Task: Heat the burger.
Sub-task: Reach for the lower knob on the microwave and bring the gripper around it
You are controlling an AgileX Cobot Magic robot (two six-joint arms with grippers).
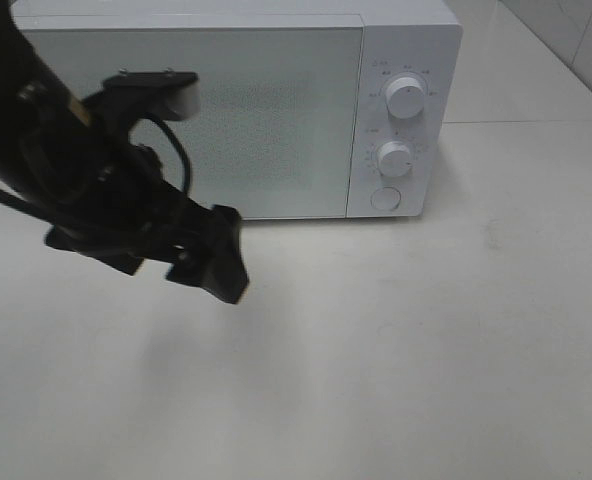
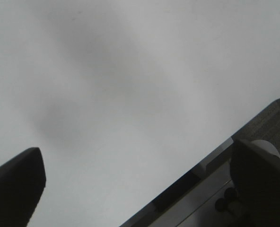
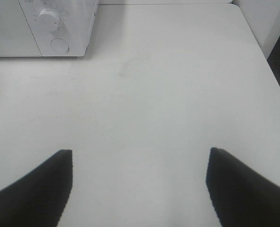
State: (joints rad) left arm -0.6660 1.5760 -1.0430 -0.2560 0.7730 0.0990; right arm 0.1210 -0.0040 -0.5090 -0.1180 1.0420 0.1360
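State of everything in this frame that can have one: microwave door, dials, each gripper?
microwave door: shut.
upper dial: setting too small to read.
lower dial: setting too small to read.
left gripper: open, empty, in front of the microwave door.
right gripper: open, empty, over the table.
burger: not in view.

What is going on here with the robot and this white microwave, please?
A two-armed robot is working at a white table with a microwave whose door is shut. The left gripper hangs in front of that door, its fingers wide apart and holding nothing. The right gripper hovers over bare table, also open and empty. No burger shows in any view, so whether it is inside cannot be told.
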